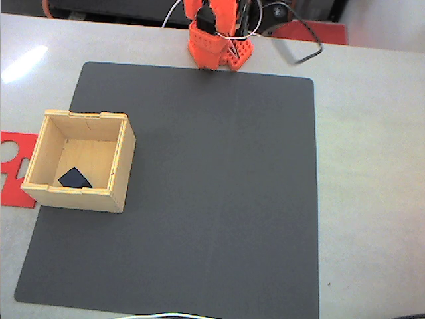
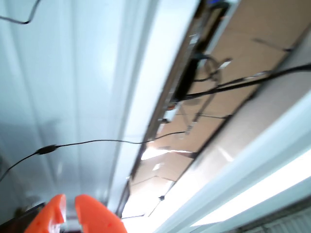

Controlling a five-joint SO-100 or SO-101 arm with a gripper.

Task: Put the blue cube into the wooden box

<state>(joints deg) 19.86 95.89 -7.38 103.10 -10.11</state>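
Fixed view: blue cube inside wooden box.

Blue cube, small, dark navy, rests tilted on floor of wooden box, near front-left corner in fixed view. Box pale plywood, square, open-topped, upright, notched rim, at left side.

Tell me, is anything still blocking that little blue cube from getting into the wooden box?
Nothing visible does. In the fixed view the blue cube already lies inside the wooden box, on its floor near the front wall. The dark mat around the box is bare, and the orange arm is moving, raised high, at the table's far edge.
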